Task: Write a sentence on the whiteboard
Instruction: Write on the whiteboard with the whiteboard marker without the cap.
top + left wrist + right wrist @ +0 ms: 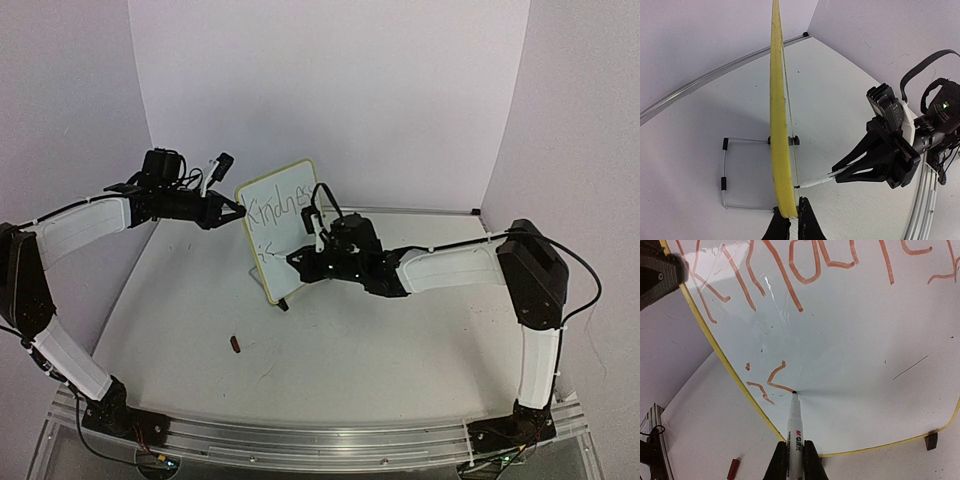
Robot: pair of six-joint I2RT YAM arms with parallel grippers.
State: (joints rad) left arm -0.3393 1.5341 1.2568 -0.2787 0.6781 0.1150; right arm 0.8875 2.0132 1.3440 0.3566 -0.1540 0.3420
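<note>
Right, the whiteboard (pixel 275 238) stands on its wire stand (pixel 723 183) toward the tabletop's far edge, near the middle. My left gripper (pixel 791 216) pinches its yellow frame at the left edge. My right gripper (pixel 795 461) is clamped on a marker (pixel 795 427). The marker's tip touches the board below "Kindnes", on the sentence (pixel 278 207), at the second line's first strokes.

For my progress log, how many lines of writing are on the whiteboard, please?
2: a top line across the whiteboard, a just-begun line lower left, at the marker tip.
</note>
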